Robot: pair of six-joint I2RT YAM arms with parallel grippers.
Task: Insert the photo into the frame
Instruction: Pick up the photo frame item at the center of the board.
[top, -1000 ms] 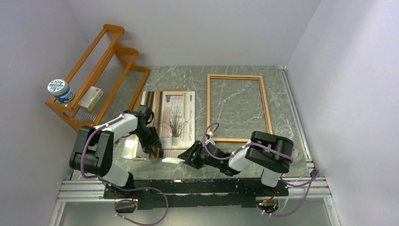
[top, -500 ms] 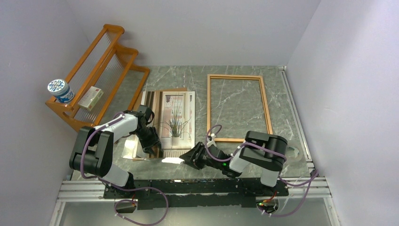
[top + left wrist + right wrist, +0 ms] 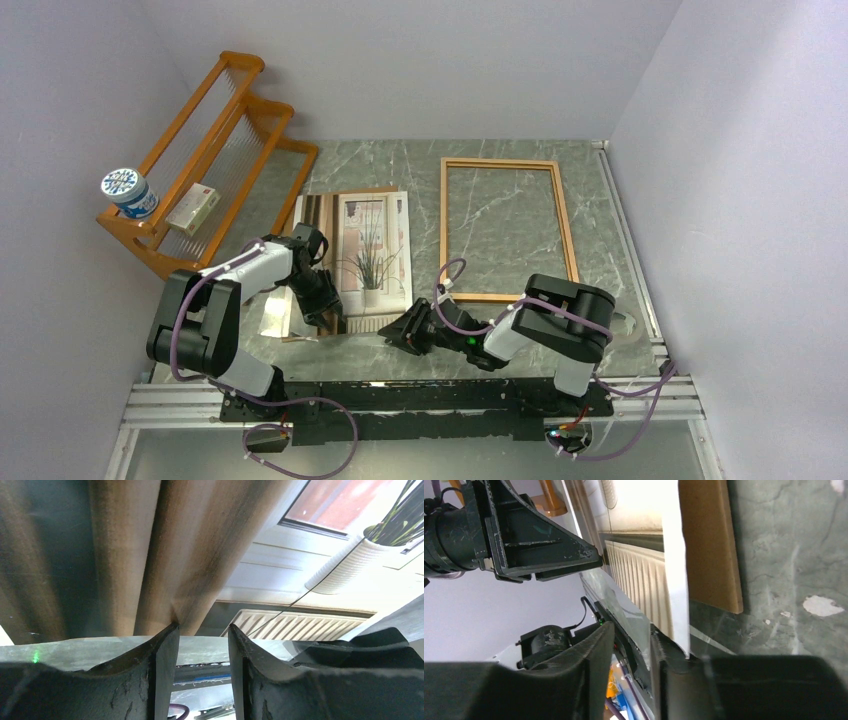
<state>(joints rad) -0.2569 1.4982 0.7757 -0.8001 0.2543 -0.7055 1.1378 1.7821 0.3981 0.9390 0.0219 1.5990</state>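
- The left gripper (image 3: 202, 630) has its two dark fingers parted by a narrow gap with nothing between them. The tips sit at the near left edge of the photo (image 3: 365, 240), a large rectangular paper print of a spiky potted plant on a windowsill. This looks like a set-up for getting under the edge.
- The right gripper (image 3: 633, 630) has its fingers close together at the near right corner of the print. The marbled table shows through the gap. The fingers do not clamp the print yet.
- The photo lies flat, left of centre, on a plain brown rectangular backing board (image 3: 709, 540), which shows beyond the print's right edge. The two grippers flank the near edge, probably so the paper can be lifted evenly without creasing.
- The frame (image 3: 443, 225), a thin orange-brown wooden rectangle, lies empty on the grey-green marbled table (image 3: 600, 230). It sits just right of the photo and apart from it.
- Judgement: the insertion has not begun. The print must be raised and carried rightward into the opening.
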